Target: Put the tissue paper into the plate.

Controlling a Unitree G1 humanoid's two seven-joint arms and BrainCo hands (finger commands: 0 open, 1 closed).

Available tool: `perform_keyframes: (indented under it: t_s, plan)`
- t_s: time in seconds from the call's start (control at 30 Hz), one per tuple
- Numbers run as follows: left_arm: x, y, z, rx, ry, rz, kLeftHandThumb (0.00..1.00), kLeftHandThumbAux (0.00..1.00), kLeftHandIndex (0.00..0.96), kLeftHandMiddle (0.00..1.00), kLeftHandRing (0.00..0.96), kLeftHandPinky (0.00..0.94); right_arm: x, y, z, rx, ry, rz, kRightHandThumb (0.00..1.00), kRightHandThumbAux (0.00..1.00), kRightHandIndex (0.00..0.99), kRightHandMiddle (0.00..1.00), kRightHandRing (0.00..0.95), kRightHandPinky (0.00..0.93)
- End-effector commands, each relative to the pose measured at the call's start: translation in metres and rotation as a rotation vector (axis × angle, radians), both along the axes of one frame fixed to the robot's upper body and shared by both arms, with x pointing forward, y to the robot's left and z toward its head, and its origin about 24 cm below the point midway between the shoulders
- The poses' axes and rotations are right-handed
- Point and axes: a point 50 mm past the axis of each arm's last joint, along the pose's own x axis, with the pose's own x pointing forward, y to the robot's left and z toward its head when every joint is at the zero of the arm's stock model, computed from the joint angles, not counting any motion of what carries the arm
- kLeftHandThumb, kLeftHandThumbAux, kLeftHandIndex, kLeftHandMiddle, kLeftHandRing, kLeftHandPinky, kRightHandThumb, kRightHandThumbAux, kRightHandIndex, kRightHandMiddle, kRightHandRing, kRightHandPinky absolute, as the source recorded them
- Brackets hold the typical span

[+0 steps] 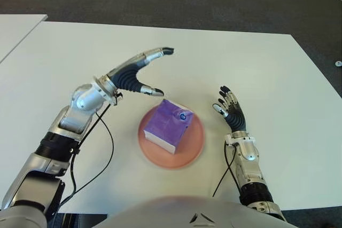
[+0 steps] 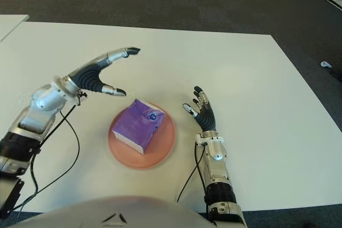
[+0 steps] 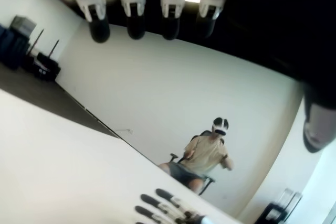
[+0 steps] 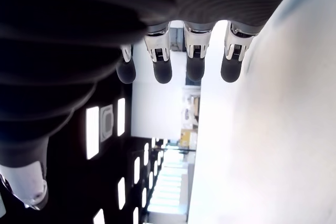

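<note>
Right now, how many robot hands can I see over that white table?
2. The left hand, fingers spread, shows left of the round salmon-pink plate holding the purple tissue pack; the right hand, open, shows on its right.

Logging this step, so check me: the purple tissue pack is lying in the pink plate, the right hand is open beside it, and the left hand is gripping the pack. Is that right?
Not quite. The left hand is not gripping the tissue pack; its fingers are spread open, clear of the pack, as the left eye view shows. The pack does lie in the pink plate, with the right hand open beside it.
</note>
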Motion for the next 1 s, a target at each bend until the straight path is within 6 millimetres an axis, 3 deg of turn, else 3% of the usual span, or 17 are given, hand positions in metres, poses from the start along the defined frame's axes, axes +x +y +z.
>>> perform_keyframes:
  t_s: [0.03,0.6,1.0]
  plan:
    - [0.007,0.007,0.013,-0.099,0.059,-0.024,0.0,0.536,0.0,0.0,0.0,0.0,-0.021,0.008,-0.035,0.046,0.193,-0.017,0.014,0.563,0.0,0.0,0.0,0.0]
    - [-0.012,0.016,0.027,-0.267,0.251,0.051,0.0,0.42,0.0,0.0,0.0,0.0,-0.021,0.01,-0.039,0.067,0.21,-0.042,0.018,0.538,0.0,0.018,0.0,0.0]
    - [-0.017,0.03,0.026,-0.536,0.397,0.034,0.0,0.416,0.0,0.0,0.0,0.0,-0.019,0.013,-0.04,0.075,0.216,-0.037,0.024,0.534,0.0,0.016,0.0,0.0]
